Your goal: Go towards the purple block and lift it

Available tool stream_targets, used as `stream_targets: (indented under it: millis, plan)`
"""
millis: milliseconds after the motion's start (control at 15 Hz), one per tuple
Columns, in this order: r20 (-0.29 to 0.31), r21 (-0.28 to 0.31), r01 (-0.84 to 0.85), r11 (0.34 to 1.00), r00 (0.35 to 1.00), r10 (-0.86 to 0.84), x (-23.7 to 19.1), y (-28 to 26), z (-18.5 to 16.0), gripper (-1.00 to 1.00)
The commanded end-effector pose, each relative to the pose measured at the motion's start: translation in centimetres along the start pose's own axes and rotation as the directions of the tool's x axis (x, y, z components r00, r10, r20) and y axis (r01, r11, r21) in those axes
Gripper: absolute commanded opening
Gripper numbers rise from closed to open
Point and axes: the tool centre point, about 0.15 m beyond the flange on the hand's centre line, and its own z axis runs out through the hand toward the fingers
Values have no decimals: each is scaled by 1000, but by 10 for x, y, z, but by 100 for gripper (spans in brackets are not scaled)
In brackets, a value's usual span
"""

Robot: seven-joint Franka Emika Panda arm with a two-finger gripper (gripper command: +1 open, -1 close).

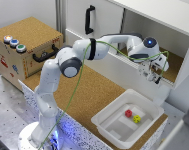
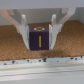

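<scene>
Here gripper (image 2: 38, 31) flanks cube-shaped purple block (image 2: 39, 36) over cork surface (image 2: 15, 47).

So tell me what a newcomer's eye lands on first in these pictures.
The white robot arm stretches across the cork-topped table to the open shelf on the exterior view's right. In the wrist view, its gripper has a finger on each side of the small dark purple block. Below, a white plastic tray holds a small red block and a small yellow block.
</scene>
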Motion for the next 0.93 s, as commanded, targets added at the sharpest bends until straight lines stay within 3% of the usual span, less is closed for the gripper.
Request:
stream_targets:
  millis: [0, 400, 867]
  plan:
    - [-102, -26, 33, 999, 994, -35, -54, -42, -57, -100]
    - [-55, -73, 65, 995, 996, -69, -106, -99, -74, -100]
    - [53, -137, -6, 990, 999, 13, -181, -105, -69, -100]
